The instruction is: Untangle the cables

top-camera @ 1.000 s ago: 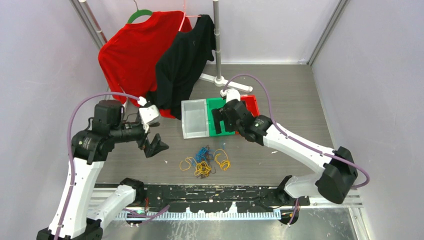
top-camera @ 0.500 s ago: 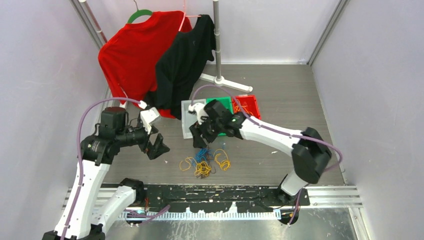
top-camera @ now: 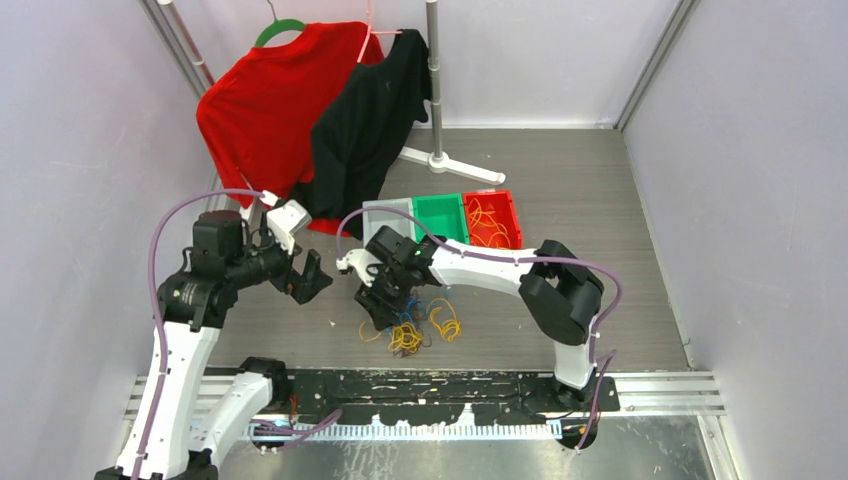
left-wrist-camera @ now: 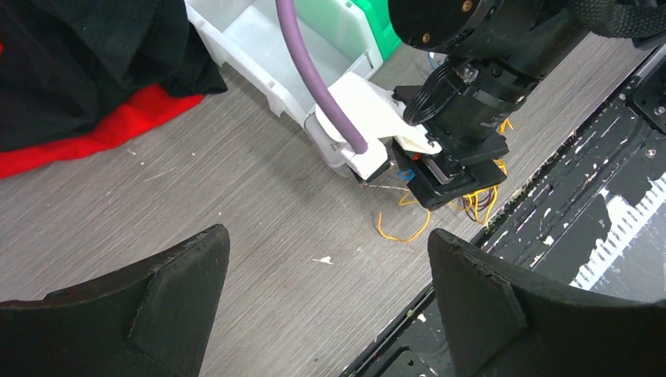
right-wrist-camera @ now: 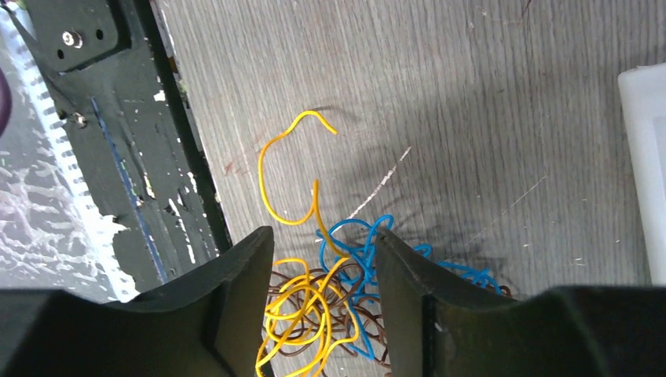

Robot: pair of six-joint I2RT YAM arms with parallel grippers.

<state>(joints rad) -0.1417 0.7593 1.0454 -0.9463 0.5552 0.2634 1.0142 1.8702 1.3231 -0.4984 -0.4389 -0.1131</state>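
Observation:
The cables (top-camera: 412, 332) lie as one tangle of yellow, blue and brown loops on the grey table near its front edge. My right gripper (top-camera: 385, 305) hangs directly over the tangle's left part. In the right wrist view its jaws (right-wrist-camera: 323, 236) are open and straddle the cables (right-wrist-camera: 330, 310), with yellow, brown and blue strands lying loose between the two fingers. One yellow strand (right-wrist-camera: 271, 181) curls out beyond the fingertips. My left gripper (top-camera: 310, 283) is off to the left, wide open and holding nothing (left-wrist-camera: 327, 236); its view shows the right gripper (left-wrist-camera: 455, 177) on the cables (left-wrist-camera: 404, 232).
White bin (top-camera: 383, 214), green bin (top-camera: 440, 215) and red bin (top-camera: 495, 235), the red one holding yellow wire, stand behind the tangle. A red shirt (top-camera: 260, 110) and a black shirt (top-camera: 370, 120) hang from a rack (top-camera: 437, 158). A black rail (top-camera: 430, 385) runs along the front edge.
My right arm has swung left from above the bins and come down over the cable tangle, its jaws narrowing. The left gripper has shifted slightly back and stays open.

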